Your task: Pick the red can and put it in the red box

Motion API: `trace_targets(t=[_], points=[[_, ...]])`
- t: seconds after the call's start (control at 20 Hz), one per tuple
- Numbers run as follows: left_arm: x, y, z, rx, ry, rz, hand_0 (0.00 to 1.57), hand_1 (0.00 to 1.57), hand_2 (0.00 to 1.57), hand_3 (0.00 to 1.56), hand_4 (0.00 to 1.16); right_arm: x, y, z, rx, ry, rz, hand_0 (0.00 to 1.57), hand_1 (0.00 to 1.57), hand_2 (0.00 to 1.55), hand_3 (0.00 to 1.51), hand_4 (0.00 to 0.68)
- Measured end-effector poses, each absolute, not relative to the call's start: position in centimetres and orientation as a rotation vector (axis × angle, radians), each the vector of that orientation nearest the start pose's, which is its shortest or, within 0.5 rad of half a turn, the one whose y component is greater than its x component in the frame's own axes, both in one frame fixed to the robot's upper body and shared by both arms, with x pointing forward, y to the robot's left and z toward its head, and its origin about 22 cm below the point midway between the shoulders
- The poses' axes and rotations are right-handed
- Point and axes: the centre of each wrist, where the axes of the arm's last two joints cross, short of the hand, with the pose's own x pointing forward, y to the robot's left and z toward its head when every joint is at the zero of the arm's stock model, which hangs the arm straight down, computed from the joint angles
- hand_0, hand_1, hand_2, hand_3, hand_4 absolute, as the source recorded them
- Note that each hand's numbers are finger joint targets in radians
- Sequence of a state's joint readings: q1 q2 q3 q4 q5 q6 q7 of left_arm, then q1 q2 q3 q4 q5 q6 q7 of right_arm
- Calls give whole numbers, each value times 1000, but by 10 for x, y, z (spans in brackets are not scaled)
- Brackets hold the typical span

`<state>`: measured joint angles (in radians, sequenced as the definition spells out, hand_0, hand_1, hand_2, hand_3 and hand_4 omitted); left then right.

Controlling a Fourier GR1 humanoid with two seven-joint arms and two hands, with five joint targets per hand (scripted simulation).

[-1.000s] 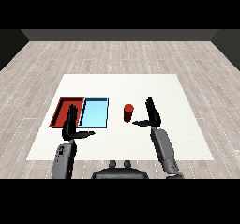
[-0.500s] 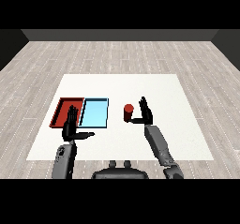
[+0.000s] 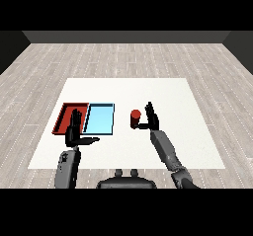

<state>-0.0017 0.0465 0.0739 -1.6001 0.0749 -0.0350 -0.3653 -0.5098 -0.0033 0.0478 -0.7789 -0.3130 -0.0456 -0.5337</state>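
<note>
A small red can (image 3: 135,118) stands upright on the white table (image 3: 163,94), right of the two trays. My right hand (image 3: 149,116) is just right of the can, fingers straight and thumb reaching toward the can's base; whether it touches is unclear. The red tray (image 3: 64,114) lies at the left, with the light blue tray (image 3: 100,119) beside it on its right. My left hand (image 3: 75,131) hovers open over the red tray's near edge, fingers up and thumb out to the right.
Grey plank floor (image 3: 39,77) surrounds the table on all sides. Bare white tabletop stretches behind and to the right of the can.
My right hand has moved left, closing in on the can from about a hand's width away to right beside it. The left hand and the can have stayed put.
</note>
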Motion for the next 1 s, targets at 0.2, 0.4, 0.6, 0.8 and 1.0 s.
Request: trace_targets(t=[0.2,0.4,0.6,0.8,1.0], points=[[245,254,10,20,-1972,58,0,0,0,0,0,341,-156,-57,245,-1722,-115,0,0,0,0,0],[239,259,6,5,-1975,54,0,0,0,0,0,342,-152,-64,250,-1720,-118,0,0,0,0,0],[238,259,7,13,-1973,59,0,0,0,0,0,344,-145,-63,253,-1712,-126,0,0,0,0,0],[236,260,9,5,-1973,66,0,0,0,0,0,344,-148,-69,269,-1701,-125,0,0,0,0,0],[237,256,12,16,-1975,64,0,0,0,0,0,349,-144,-67,279,-1707,-122,0,0,0,0,0]])
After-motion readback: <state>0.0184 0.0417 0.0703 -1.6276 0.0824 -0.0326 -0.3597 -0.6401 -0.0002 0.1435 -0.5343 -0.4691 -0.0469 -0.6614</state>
